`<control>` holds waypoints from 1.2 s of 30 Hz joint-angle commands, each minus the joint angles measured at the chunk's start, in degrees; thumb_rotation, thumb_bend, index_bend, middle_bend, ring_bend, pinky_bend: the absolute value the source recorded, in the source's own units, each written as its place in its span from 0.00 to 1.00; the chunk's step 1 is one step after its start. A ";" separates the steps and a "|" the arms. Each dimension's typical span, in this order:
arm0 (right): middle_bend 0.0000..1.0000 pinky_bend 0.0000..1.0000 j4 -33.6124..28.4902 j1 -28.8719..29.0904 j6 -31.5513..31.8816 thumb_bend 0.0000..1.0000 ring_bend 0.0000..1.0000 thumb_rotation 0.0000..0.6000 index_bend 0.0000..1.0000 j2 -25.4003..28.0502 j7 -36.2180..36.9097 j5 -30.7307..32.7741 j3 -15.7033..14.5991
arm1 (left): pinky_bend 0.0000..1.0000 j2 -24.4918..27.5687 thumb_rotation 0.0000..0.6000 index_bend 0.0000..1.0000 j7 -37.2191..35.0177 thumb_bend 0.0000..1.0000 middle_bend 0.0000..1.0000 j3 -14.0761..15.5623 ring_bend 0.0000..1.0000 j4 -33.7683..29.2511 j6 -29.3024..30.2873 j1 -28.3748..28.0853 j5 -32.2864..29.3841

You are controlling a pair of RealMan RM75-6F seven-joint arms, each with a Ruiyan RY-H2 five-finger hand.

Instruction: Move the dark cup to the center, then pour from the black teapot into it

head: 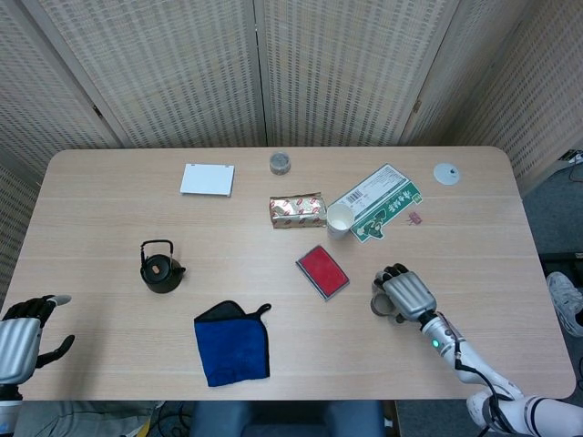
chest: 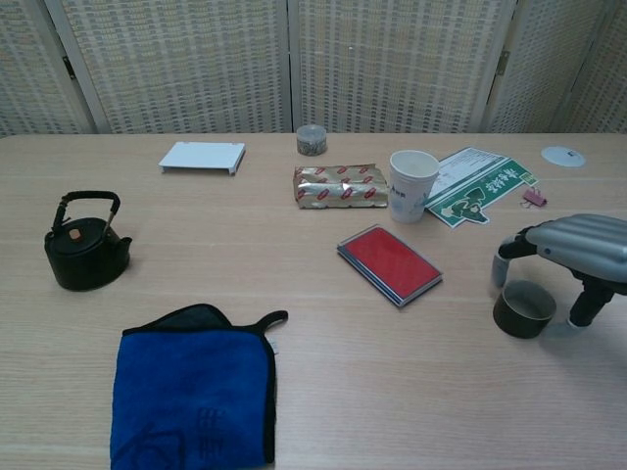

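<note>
The dark cup [chest: 523, 308] stands upright on the table at the right, partly hidden under my right hand in the head view [head: 380, 304]. My right hand [chest: 578, 251] [head: 406, 294] arches over it, fingers [chest: 503, 264] reaching down on its far side and the thumb on its right; whether they touch the cup I cannot tell. The black teapot [head: 161, 269] [chest: 84, 251] sits at the left with its handle up. My left hand [head: 23, 337] hovers at the front left corner, fingers apart and holding nothing.
A blue cloth [head: 232, 344] lies in front of centre. A red pad [head: 322, 270], a white paper cup [head: 339, 219], a foil packet [head: 297, 210] and a green-and-white leaflet [head: 377, 202] lie around the middle. A white box [head: 207, 178], a small tin [head: 280, 163] and a white disc [head: 446, 173] line the back.
</note>
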 commanded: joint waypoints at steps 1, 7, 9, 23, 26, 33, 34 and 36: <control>0.27 0.18 0.05 0.06 0.16 0.06 0.17 1.00 0.41 -0.05 -0.06 0.09 -0.04 | 0.26 -0.04 1.00 0.29 -0.07 0.25 0.30 0.01 0.27 0.09 0.00 0.03 -0.01; 0.28 0.18 0.18 0.28 -0.03 0.09 0.17 1.00 0.47 -0.06 -0.37 0.81 -0.16 | 0.25 -0.16 1.00 0.29 -0.36 0.25 0.30 0.04 0.27 0.36 -0.04 0.12 -0.08; 0.28 0.18 0.02 0.33 0.20 0.10 0.17 1.00 0.49 -0.01 -0.43 0.78 -0.19 | 0.25 -0.17 1.00 0.29 -0.41 0.25 0.30 0.05 0.27 0.45 -0.02 0.16 -0.08; 0.32 0.18 -6.63 4.48 -0.35 0.13 0.18 1.00 0.54 3.64 1.37 0.06 3.34 | 0.25 0.04 1.00 0.29 -0.43 0.25 0.30 0.05 0.27 0.18 0.65 0.29 0.68; 0.32 0.18 -8.32 6.65 -2.27 0.14 0.18 1.00 0.54 4.03 0.14 1.40 4.90 | 0.25 0.18 1.00 0.29 -0.26 0.25 0.30 0.20 0.27 0.04 0.88 0.43 0.97; 0.32 0.18 -10.06 12.62 -7.98 0.14 0.18 1.00 0.54 2.94 -3.09 6.15 8.28 | 0.25 0.51 1.00 0.29 0.03 0.25 0.30 0.32 0.27 -0.72 1.78 0.79 1.65; 0.32 0.18 -9.93 13.40 -8.45 0.14 0.18 1.00 0.54 2.53 -3.54 6.63 8.67 | 0.25 0.55 1.00 0.29 0.09 0.25 0.30 0.37 0.27 -0.79 1.84 0.84 1.74; 0.32 0.18 -9.59 15.13 -9.50 0.14 0.18 1.00 0.54 1.60 -4.53 7.85 9.45 | 0.25 0.62 1.00 0.29 0.28 0.25 0.30 0.46 0.27 -0.95 1.94 0.94 1.85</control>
